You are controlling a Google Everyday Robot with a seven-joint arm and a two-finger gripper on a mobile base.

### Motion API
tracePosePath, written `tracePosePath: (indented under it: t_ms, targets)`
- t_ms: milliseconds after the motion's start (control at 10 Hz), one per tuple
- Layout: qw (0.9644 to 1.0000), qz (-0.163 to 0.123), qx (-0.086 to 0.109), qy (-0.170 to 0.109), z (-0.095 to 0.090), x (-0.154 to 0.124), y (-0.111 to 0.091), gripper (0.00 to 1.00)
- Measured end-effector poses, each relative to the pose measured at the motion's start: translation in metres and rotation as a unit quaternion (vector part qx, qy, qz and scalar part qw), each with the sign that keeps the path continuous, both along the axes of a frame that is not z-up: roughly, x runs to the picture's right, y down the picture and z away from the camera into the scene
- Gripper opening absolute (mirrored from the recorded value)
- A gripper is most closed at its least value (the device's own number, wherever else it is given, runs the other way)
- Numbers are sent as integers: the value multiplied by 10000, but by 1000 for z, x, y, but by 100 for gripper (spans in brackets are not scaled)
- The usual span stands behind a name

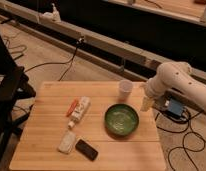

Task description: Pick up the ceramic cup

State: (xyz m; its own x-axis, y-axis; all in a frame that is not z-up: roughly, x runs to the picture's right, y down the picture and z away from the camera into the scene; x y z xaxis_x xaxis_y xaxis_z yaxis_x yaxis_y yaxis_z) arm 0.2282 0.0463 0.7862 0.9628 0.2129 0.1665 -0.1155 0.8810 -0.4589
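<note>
The ceramic cup (125, 89) is small, white and tapered. It stands upright near the far right edge of the wooden table (46, 145). A wide green bowl (121, 120) sits just in front of it. My white arm (176, 82) reaches in from the right. The gripper (145, 104) hangs down at the table's right edge, to the right of the cup and a little nearer than it, apart from it.
A white tube (80, 110) and an orange item (72, 106) lie at mid-table. A pale packet (66, 142) and a black phone (86, 149) lie near the front. Cables run over the floor; a blue box (174, 108) sits right of the table. A dark chair (8, 87) stands left.
</note>
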Motion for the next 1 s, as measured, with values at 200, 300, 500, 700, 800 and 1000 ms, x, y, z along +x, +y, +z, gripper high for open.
tracePosePath:
  t_ms: [200,300,500,700,800,1000]
  targets:
    - [9998,-127,157,-58,22,-19,-20,80]
    - [9995,-195,219,-109,31,-30,-28,80]
    - [9988,-345,252,-230,44,-51,-33,80]
    - [9982,-455,199,-328,55,-67,-30,80]
    - [9980,-498,148,-358,62,-73,-26,80]
    - [9981,-500,78,-363,71,-75,-21,80]
